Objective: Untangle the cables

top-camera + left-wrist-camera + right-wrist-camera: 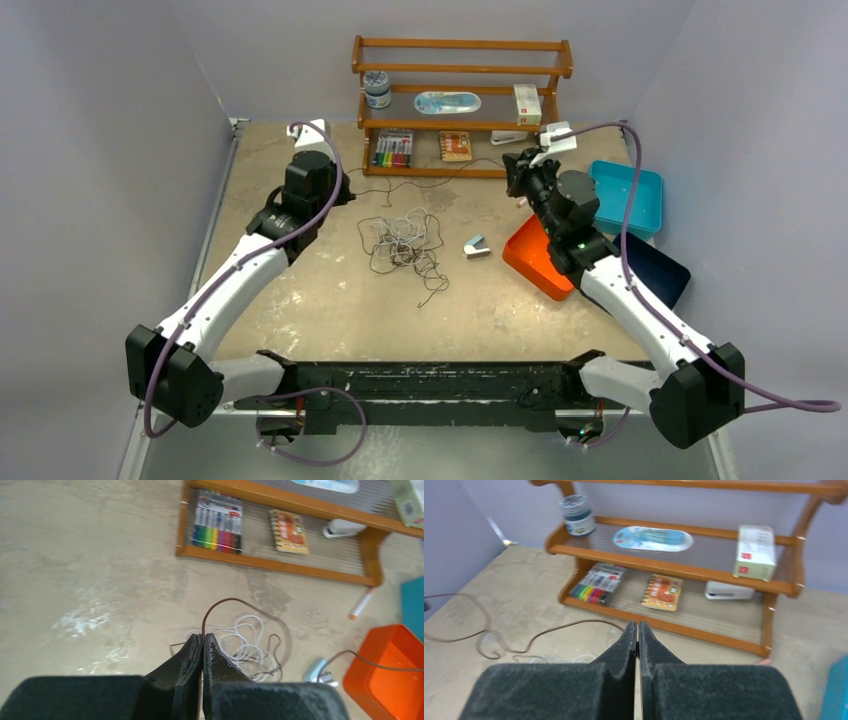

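The marker pack (218, 522), the white box (754, 552) with its red labels, the jar (578, 515) lid and the little orange notebook (288, 531) all carry print, but none of it is sharp enough for me to read.

My left gripper (203, 636) is pressed fully together, pinching a dark cable (227, 599) that arcs up out of the tips. My right gripper (637, 625) is closed just as tight, and the same dark line runs in to its tips from the left. In the top view it stretches between my two hands along the far side of the table (300, 320), in front of the wooden shelf (460, 45) at the far edge.

The rest of the cables (405, 240) lie in one loose tangle of white and dark loops near the middle of the table. Bare tabletop shows between it and the near and left edges.

By the right edge sit one orange bin (530, 255), one teal tray (630, 195) and one dark tray (655, 270). One small white object (477, 245) lies between tangle and bin, and one pen (361, 604) lies near the shelf's right foot. The shelf also holds one blue packet (653, 537) and one stapler (729, 590).
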Robot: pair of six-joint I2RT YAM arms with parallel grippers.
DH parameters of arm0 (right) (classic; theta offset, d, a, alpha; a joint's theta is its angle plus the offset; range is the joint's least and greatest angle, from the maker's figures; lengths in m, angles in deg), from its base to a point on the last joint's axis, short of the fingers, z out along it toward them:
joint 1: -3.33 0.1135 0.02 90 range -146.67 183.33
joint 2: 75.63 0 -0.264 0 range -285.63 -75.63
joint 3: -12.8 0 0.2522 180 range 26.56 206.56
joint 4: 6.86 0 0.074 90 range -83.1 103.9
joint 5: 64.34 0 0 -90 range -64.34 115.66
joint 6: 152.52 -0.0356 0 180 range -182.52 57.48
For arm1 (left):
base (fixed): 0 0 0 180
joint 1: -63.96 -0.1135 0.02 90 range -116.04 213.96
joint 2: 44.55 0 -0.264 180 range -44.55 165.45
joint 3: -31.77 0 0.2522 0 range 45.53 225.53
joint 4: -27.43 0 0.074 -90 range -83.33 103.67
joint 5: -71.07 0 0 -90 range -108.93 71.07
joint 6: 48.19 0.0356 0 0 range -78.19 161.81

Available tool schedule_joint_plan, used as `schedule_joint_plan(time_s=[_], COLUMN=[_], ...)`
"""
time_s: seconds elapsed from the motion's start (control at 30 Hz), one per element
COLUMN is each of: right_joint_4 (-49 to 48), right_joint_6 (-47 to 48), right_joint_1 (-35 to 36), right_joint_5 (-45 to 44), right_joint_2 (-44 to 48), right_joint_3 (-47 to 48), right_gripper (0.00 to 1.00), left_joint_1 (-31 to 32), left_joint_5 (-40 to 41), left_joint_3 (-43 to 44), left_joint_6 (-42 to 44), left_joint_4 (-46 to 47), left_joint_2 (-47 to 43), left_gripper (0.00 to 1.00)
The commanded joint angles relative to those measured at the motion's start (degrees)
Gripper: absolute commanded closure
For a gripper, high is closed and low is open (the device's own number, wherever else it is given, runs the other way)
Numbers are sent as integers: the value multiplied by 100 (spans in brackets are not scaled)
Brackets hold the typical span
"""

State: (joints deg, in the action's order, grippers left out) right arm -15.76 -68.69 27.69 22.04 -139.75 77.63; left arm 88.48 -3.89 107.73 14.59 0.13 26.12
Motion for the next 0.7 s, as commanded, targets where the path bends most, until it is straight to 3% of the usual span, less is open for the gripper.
schedule_joint_plan(time_s=[0.0, 0.2, 0.53, 0.67], right_joint_4=[132, 530, 857, 1145], right_joint_6=[-382, -471, -262, -306], right_joint_1=[-8, -58, -63, -63], right_joint_5=[-1534, -2390, -2056, -1819], right_joint_2=[174, 370, 1095, 1273], right_joint_3=[31, 90, 187, 327], right_gripper=[100, 100, 100, 100], left_joint_1=[9, 2, 59, 439], left_joint_5=[1009, 1441, -1060, -1590], left_joint_3=[299, 370, 566, 849], left_joint_6=[372, 468, 603, 544], left_joint_4=[-302, -498, 148, 431], left_joint_2=[-261, -304, 233, 543], left_gripper=[100, 100, 100, 100])
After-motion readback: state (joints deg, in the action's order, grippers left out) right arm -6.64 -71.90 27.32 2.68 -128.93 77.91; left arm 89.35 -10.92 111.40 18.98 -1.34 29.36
